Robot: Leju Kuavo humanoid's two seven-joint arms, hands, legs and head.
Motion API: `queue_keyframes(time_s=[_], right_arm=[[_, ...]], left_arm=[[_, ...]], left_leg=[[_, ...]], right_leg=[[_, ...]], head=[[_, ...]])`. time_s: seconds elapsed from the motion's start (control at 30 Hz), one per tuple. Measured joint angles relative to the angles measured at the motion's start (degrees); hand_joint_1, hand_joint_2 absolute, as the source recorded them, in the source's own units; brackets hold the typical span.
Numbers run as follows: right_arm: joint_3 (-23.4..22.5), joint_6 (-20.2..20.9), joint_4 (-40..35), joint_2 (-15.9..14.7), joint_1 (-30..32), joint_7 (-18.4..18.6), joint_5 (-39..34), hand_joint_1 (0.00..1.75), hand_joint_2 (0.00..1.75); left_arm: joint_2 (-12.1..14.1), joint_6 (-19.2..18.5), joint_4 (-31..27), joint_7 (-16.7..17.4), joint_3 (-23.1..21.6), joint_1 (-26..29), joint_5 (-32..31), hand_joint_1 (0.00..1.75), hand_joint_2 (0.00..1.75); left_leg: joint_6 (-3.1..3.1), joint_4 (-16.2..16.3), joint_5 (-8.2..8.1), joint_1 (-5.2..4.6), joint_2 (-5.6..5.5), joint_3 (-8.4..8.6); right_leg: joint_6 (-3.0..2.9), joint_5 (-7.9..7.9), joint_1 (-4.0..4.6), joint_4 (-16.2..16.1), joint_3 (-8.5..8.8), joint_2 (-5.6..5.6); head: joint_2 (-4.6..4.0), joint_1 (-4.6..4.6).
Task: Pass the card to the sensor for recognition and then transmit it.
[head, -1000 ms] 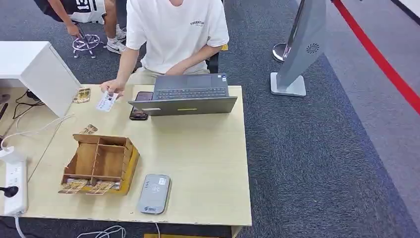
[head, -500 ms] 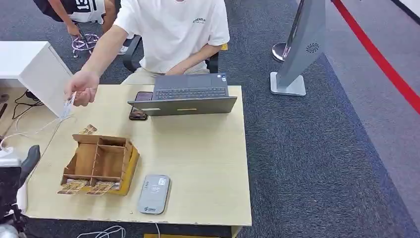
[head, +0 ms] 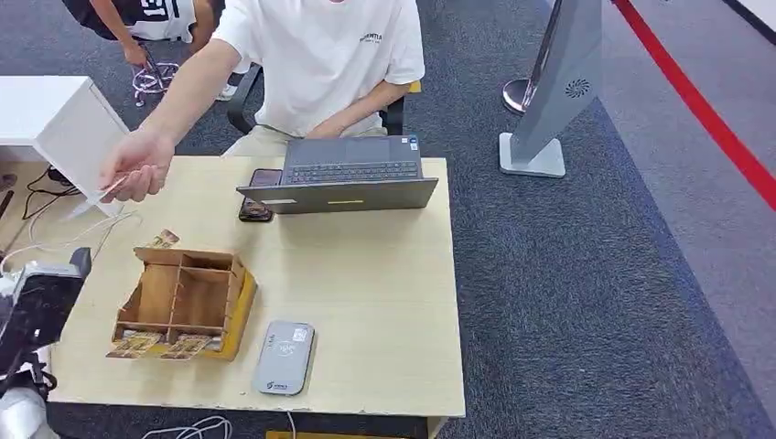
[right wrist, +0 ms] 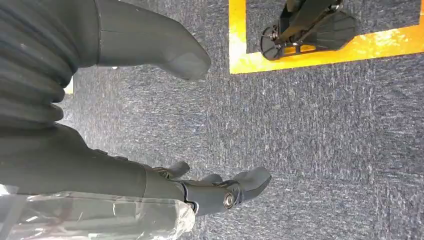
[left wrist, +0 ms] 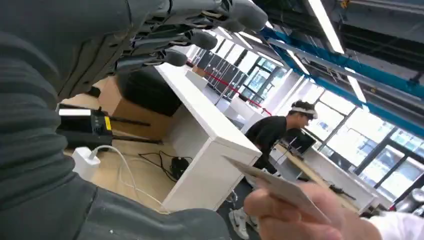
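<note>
A person's hand (head: pixel 137 169) holds out a white card (head: pixel 96 195) over the table's far left corner. In the left wrist view the card (left wrist: pixel 280 187) is pinched in the person's fingers (left wrist: pixel 300 217). My left hand (head: pixel 41 306) is raised at the table's left edge, below the card and apart from it. Its fingers (left wrist: pixel 200 30) are spread and hold nothing. The grey card sensor (head: pixel 285 357) lies flat near the table's front edge. My right hand (right wrist: pixel 210 192) hangs over the carpet, fingers apart and empty.
A wooden divider box (head: pixel 188 297) with patterned cards along its front stands left of the sensor. A laptop (head: pixel 352 178) and a phone (head: pixel 261 197) lie before the seated person. A white cabinet (head: pixel 64 119) and cables sit at the left.
The person carried the card left toward my side. My left hand rose into the head view at the lower left.
</note>
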Motion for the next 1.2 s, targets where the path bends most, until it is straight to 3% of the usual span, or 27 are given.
queue_keyframes(time_s=[0.13, 0.2, 0.3, 0.37, 0.4, 0.5, 1.2], right_arm=[[0.0, 0.0, 0.2, 0.0, -0.1, 0.1, 0.2, 0.00, 1.75], [-0.1, 0.0, 0.5, 0.0, -0.2, 0.2, 0.9, 0.00, 1.75], [-1.1, 0.0, 1.7, 0.0, -0.9, 0.6, 3.0, 0.00, 1.75], [-1.5, 0.0, 2.0, 0.0, -1.3, 0.8, 3.3, 0.00, 1.75], [-1.6, -0.1, 2.1, 0.0, -1.3, 0.8, 3.6, 0.00, 1.75], [-1.8, -0.2, 2.4, 0.0, -1.4, 1.2, 4.1, 0.00, 1.75], [-3.0, 0.0, 3.1, 0.0, -1.8, 1.6, 5.4, 0.00, 1.75]], left_arm=[[0.6, 0.1, -0.2, 1.0, -1.5, -0.9, -3.4, 0.00, 1.75], [2.4, 0.4, -0.9, 3.1, -4.7, -2.8, -10.7, 0.00, 1.75], [7.2, 1.3, -2.8, 9.7, -13.9, -7.8, -33.5, 0.00, 1.75], [8.0, 1.6, -3.1, 10.9, -15.4, -8.5, -37.1, 0.02, 1.75], [8.3, 1.7, -3.2, 11.5, -16.0, -8.9, -38.8, 1.75, 1.75], [8.8, 1.6, -3.4, 12.4, -17.1, -9.7, -42.5, 1.75, 1.75], [9.0, -0.2, -3.5, 12.4, -18.1, -10.8, -41.6, 1.75, 1.75]], left_leg=[[0.01, 0.0, 0.01, 0.00, 0.00, -0.02], [0.01, 0.0, 0.01, 0.00, 0.00, -0.02], [0.01, 0.0, 0.02, 0.00, -0.03, -0.03], [0.01, 0.0, 0.02, 0.00, -0.02, -0.02], [0.01, 0.0, 0.02, 0.00, -0.02, -0.03], [0.01, 0.0, 0.02, -0.01, -0.02, -0.02], [0.01, 0.0, 0.02, -0.01, -0.02, -0.02]], right_leg=[[0.00, 0.00, 0.00, 0.0, 0.01, -0.02], [0.00, 0.00, 0.00, 0.0, 0.01, -0.02], [0.00, 0.00, 0.00, 0.0, 0.02, -0.03], [0.00, 0.00, 0.00, 0.0, 0.03, -0.02], [0.00, 0.01, 0.00, 0.0, 0.03, -0.02], [0.00, 0.01, 0.00, 0.0, 0.03, -0.01], [0.00, 0.00, 0.00, 0.0, 0.03, -0.02]], head=[[0.00, 0.02], [0.00, 0.02], [0.00, 0.02], [0.00, 0.02], [0.00, 0.02], [0.00, 0.02], [0.00, 0.02]])
